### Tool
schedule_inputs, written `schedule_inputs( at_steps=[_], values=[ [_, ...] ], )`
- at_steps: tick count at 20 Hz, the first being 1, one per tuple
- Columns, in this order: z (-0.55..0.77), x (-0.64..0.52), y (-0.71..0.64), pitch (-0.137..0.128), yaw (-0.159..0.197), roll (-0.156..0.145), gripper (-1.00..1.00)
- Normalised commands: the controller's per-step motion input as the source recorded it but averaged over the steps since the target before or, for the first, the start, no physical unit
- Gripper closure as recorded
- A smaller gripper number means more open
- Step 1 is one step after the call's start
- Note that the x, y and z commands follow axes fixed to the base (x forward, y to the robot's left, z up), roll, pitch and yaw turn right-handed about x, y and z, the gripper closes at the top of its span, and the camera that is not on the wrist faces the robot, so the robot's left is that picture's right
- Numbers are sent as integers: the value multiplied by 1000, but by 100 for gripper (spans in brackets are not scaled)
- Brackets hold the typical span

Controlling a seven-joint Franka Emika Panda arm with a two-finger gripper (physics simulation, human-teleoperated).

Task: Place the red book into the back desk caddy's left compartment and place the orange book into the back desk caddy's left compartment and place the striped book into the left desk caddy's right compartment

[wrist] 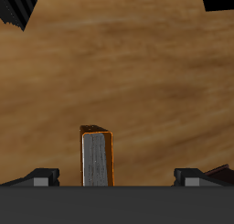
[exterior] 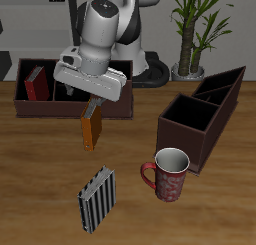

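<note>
The orange book (exterior: pixel 89 129) stands on end on the wooden table (exterior: pixel 40 179), not yet pinched by the gripper (exterior: pixel 92 107); in the wrist view the same book (wrist: pixel 97 156) shows its pale page edges between the two fingers (wrist: pixel 41 177), with bare tabletop beneath it. It is just in front of the back desk caddy (exterior: pixel 60 106), whose long front wall stands right behind the book. The red book (exterior: pixel 38 85) already stands inside that caddy, in the end cell away from the arm. The arm's white body covers most of the caddy's other cells, so their contents cannot be told. Nearer the table's front edge, the striped book (exterior: pixel 97 198) stands upright on the wood, well apart from the orange book. Beside it stands a red mug (exterior: pixel 169 173), close against the left desk caddy (exterior: pixel 205 114), which sits diagonally with its large end cell (exterior: pixel 188 117) nearest the mug. A potted plant (exterior: pixel 190 34) stands behind the table.
</note>
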Motion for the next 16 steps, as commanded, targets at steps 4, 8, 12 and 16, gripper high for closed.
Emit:
schedule_inputs(
  at_steps=[4, 8, 12, 16],
  values=[
    [-195, -60, 85, -84, 32, 40, -100],
    [-164, -50, 20, -62, 6, 54, -100],
    [-282, 1, -32, -4, 3, 30, -100],
    [-300, 42, -111, 37, 20, -3, -100]
  ],
)
